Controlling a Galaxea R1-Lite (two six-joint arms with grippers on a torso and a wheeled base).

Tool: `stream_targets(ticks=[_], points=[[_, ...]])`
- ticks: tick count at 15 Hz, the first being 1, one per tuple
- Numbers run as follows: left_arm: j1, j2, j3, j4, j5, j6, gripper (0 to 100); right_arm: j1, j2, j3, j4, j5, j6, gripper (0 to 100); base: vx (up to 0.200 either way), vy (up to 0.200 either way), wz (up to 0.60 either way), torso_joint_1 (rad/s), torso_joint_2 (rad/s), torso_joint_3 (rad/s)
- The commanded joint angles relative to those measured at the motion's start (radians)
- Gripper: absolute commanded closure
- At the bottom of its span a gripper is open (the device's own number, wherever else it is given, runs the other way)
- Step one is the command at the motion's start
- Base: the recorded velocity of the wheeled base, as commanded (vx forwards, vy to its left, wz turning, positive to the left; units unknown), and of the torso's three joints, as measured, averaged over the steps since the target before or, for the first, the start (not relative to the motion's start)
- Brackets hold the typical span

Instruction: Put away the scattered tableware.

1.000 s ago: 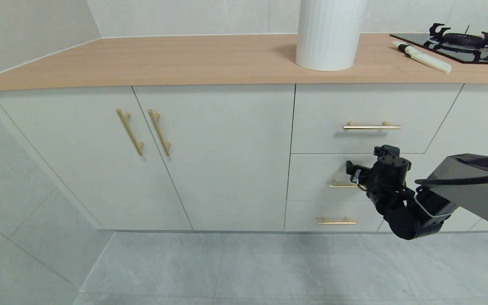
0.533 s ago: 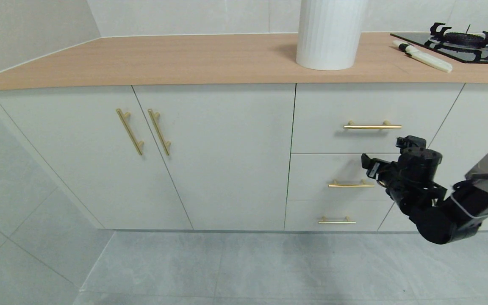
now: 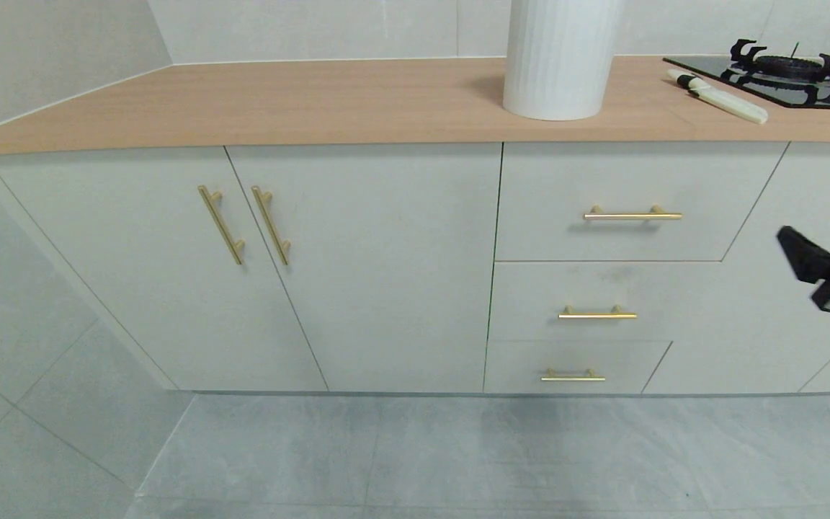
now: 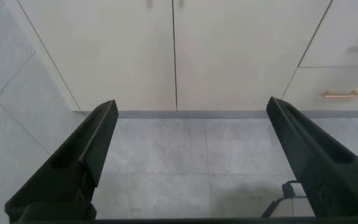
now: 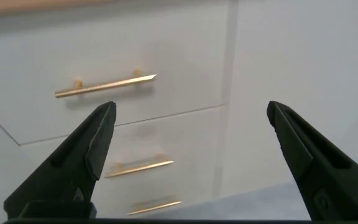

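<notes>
A pale knife (image 3: 719, 97) with a black handle lies on the wooden counter (image 3: 314, 101), beside the stove. Below it, three drawers are all shut, with gold handles: top (image 3: 632, 214), middle (image 3: 597, 313) and bottom (image 3: 572, 375). My right gripper (image 5: 190, 112) is open and holds nothing. It faces the drawer fronts, with the top handle (image 5: 104, 86) ahead of it. One of its fingers (image 3: 800, 254) shows at the head view's right edge, well right of the drawers. My left gripper (image 4: 191, 106) is open and holds nothing, hanging over the floor before the cabinet.
A tall white ribbed container (image 3: 559, 61) stands on the counter above the drawers. A black gas stove (image 3: 782, 72) sits at the far right. Two cabinet doors with gold handles (image 3: 246, 225) are shut on the left. Grey tiled floor (image 3: 415, 454) lies open in front.
My right arm has pulled away from the middle drawer's handle, moving right and well up to the head view's edge. The drawers stay shut.
</notes>
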Motion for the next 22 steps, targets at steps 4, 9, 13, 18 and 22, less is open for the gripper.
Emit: stream_targets(ticks=[4, 9, 13, 18, 22], points=[[0.001, 0.002, 0.000, 0.000, 0.000, 0.000, 0, -0.053, -0.941, -0.016, 0.796, -0.069, -0.253, 0, 0.000, 0.000, 0.00, 0.000, 0.00, 0.000], [0.001, 0.002, 0.000, 0.000, 0.000, 0.000, 0, -0.099, -1.183, -0.164, 1.241, -0.123, -0.244, 0, 0.000, 0.000, 0.00, 0.000, 0.00, 0.000], [0.001, 0.002, 0.000, 0.000, 0.000, 0.000, 0, -0.174, -1.219, -0.133, 1.240, -0.201, -0.220, 0, 0.000, 0.000, 0.00, 0.000, 0.00, 0.000], [0.001, 0.002, -0.001, 0.000, 0.000, 0.000, 0, -0.199, -1.284, 0.106, 1.229, 0.017, -0.085, 0, 0.000, 0.000, 0.00, 0.000, 0.00, 0.000], [0.001, 0.002, 0.000, 0.000, -0.001, 0.000, 0, -0.199, -1.283, 0.358, 1.060, 0.271, -0.016, 0, 0.000, 0.000, 0.00, 0.000, 0.00, 0.000]])
